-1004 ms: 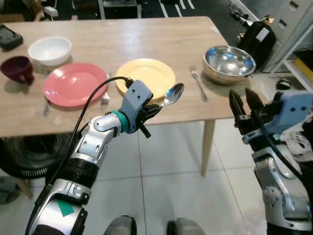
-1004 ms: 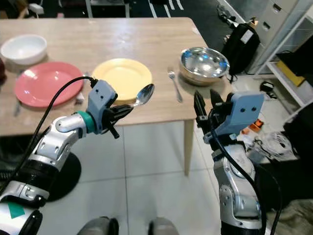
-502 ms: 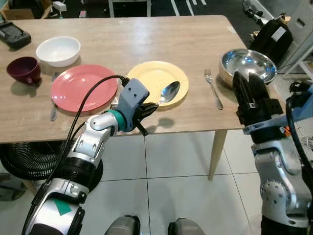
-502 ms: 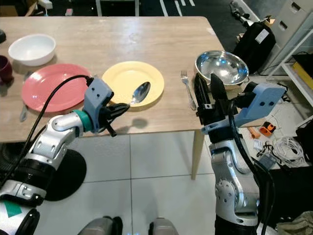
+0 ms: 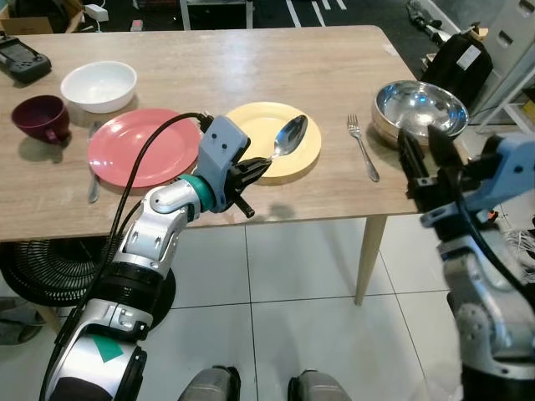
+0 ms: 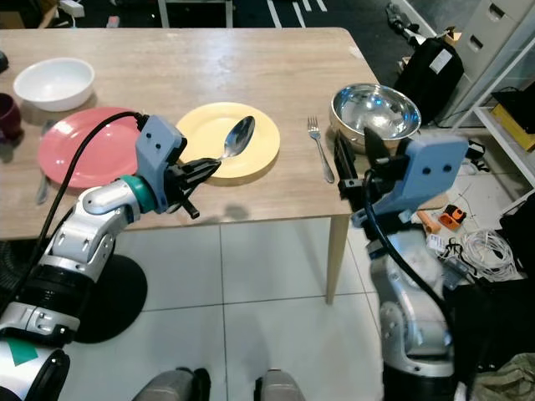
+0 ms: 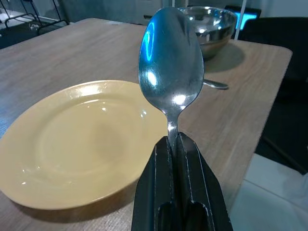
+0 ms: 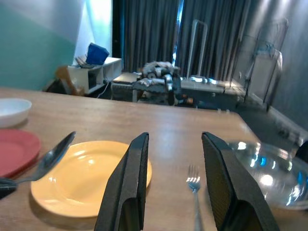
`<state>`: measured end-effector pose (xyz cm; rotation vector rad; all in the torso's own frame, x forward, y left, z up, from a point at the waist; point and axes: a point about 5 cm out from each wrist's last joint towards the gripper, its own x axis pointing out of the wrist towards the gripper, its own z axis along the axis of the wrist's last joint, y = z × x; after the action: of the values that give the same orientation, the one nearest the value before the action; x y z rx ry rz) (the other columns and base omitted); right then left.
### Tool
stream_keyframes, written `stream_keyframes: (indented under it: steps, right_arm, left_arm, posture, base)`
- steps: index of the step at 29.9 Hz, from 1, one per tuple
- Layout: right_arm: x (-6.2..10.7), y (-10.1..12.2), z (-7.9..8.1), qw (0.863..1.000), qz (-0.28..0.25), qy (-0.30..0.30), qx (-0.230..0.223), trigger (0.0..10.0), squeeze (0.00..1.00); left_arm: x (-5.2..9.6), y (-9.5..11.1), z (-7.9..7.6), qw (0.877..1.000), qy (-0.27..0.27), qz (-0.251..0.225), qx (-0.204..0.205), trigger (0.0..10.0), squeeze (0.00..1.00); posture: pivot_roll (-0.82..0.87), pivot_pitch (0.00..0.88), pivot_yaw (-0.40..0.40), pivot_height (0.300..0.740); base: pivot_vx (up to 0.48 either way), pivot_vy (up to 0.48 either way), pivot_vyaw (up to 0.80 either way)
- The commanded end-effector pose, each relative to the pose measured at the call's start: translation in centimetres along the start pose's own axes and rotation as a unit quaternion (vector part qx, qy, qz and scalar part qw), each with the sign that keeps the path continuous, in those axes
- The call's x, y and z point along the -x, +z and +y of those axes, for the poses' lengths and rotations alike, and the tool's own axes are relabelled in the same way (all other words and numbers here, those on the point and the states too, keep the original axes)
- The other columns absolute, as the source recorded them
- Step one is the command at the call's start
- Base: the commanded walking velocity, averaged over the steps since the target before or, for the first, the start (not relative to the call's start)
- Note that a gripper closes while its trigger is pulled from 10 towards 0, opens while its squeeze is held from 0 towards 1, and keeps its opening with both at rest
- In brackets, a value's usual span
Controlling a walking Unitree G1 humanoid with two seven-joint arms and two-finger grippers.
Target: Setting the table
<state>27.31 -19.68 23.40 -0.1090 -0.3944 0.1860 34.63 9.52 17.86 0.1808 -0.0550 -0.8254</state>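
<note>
Just spoon [image 5: 290,136] in left gripper [image 5: 255,171]

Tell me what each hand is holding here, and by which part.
The left hand holds a spoon by its handle, bowl over the yellow plate. The right hand is open, holding nothing.

Setting: dining corner of a lived-in home or mock-up room. Evidence: a wooden surface [image 5: 251,58] on slim legs carried crockery, namely a yellow plate [image 5: 251,125], pink plate [image 5: 138,150], white bowl [image 5: 99,83], maroon cup [image 5: 38,117], steel bowl [image 5: 422,107] and fork [image 5: 361,146]. White tiled floor [image 5: 309,284] lay below. A black backpack [image 5: 456,63] sat far right; dark curtains [image 8: 159,29] and cluttered shelving [image 8: 91,65] stood behind.
</note>
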Motion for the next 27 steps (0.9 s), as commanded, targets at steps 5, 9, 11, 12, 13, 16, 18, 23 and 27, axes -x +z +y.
stream_keyframes:
  steps: [5,9,11,12,13,16,18,23,27]
  right_arm:
    - [-1.7,-1.5,0.8,0.998,0.032,0.059,0.004,10.0,0.0]
    - [-3.3,-3.3,3.1,0.99,0.058,0.118,-0.051,10.0,0.0]
    - [-3.5,-3.2,3.2,0.99,0.054,0.115,-0.056,10.0,0.0]
    - [-3.6,-3.1,3.2,0.991,0.05,0.111,-0.058,10.0,0.0]
    - [-3.6,-3.1,3.2,0.991,0.05,0.111,-0.058,10.0,0.0]
    - [-3.6,-3.0,2.5,0.994,0.042,0.086,-0.059,10.0,0.0]
    - [-3.4,-3.0,2.0,0.995,0.04,0.069,-0.054,10.0,0.0]
    - [-2.7,-2.7,-0.2,0.999,0.037,0.0,-0.02,10.0,0.0]
    - [-1.7,-3.0,-1.9,0.998,0.048,-0.042,0.007,10.0,0.0]
  left_arm:
    - [-0.1,-0.1,-0.5,1.0,-0.012,0.001,0.003,10.0,0.0]
    - [0.6,-0.7,-0.5,1.0,-0.002,0.01,0.005,10.0,0.0]
    - [0.8,-0.7,-0.4,1.0,0.002,0.011,0.006,10.0,0.0]
    - [0.9,-0.8,-0.4,1.0,0.005,0.011,0.007,10.0,0.0]
    - [0.9,-0.8,-0.4,1.0,0.005,0.011,0.007,10.0,0.0]
    - [1.1,-0.8,-0.2,1.0,0.01,0.012,0.007,10.0,0.0]
    - [1.0,-0.8,-0.2,1.0,0.01,0.012,0.006,10.0,0.0]
    - [0.8,0.0,0.4,0.999,0.033,-0.004,0.0,10.0,0.0]
    - [1.3,0.7,1.2,0.998,0.059,-0.019,-0.007,10.0,0.0]
  posture:
    - [-0.01,0.01,0.048,0.74]
    - [0.02,0.01,0.03,0.74]
    - [0.02,0.01,0.027,0.74]
    - [0.03,0.01,0.025,0.74]
    - [0.03,0.01,0.025,0.74]
    - [0.03,0.011,0.028,0.74]
    - [0.02,0.011,0.033,0.74]
    - [0.01,0.012,0.037,0.74]
    - [0.01,0.015,0.04,0.74]
  base:
    - [0.0,0.0,0.0]
    - [0.0,0.0,0.0]
    - [0.0,0.0,0.0]
    - [0.0,0.0,0.0]
    - [0.0,0.0,0.0]
    - [0.0,0.0,0.0]
    - [0.0,0.0,0.0]
    - [0.0,0.0,0.0]
    - [0.0,0.0,0.0]
